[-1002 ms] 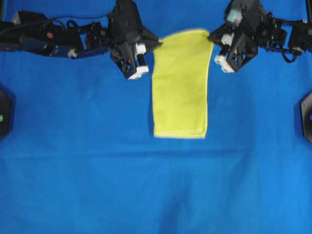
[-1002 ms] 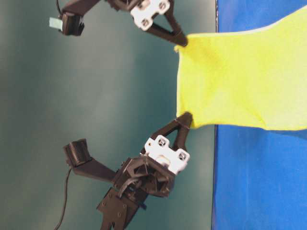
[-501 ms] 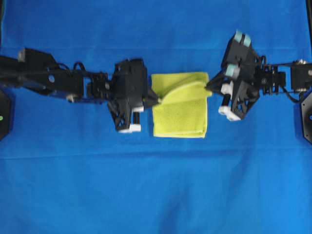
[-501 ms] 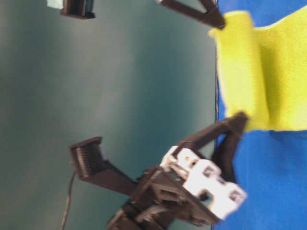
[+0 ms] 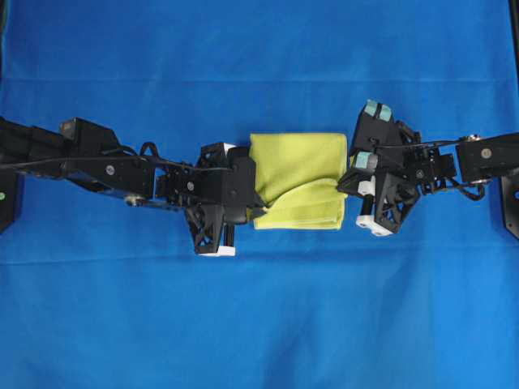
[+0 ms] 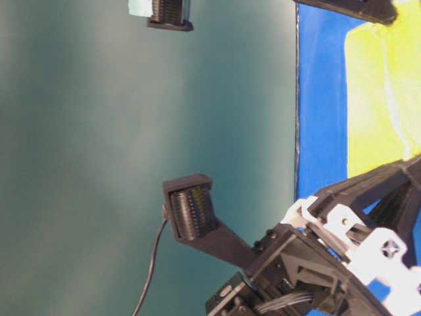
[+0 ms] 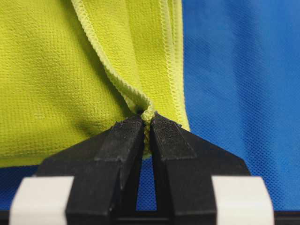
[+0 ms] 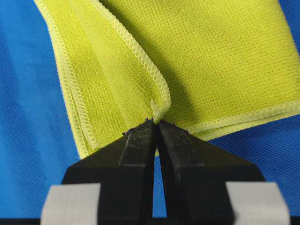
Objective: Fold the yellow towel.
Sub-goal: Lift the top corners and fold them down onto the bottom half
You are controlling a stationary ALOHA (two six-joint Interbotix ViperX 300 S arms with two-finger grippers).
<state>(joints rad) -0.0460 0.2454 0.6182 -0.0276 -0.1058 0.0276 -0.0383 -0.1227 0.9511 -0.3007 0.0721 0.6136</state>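
The yellow towel (image 5: 296, 178) lies folded over on itself in the middle of the blue sheet, its top layer draped down toward the near hem. My left gripper (image 5: 258, 212) is shut on the towel's left corner; in the left wrist view (image 7: 147, 125) the pale hem is pinched between the jaws over the towel (image 7: 56, 79). My right gripper (image 5: 344, 183) is shut on the right corner; in the right wrist view (image 8: 155, 123) the hem is pinched just above the towel (image 8: 206, 65). The towel also shows in the table-level view (image 6: 381, 99).
The large blue sheet (image 5: 259, 324) covers the whole table. Black fixtures sit at the left edge (image 5: 6, 194) and the right edge (image 5: 511, 198). The left arm (image 5: 97, 162) and right arm (image 5: 478, 158) reach in from the sides.
Both grippers have carried the towel's far edge toward the near side and lowered it, so the long strip is now folded over itself. Both stay shut on the corners.
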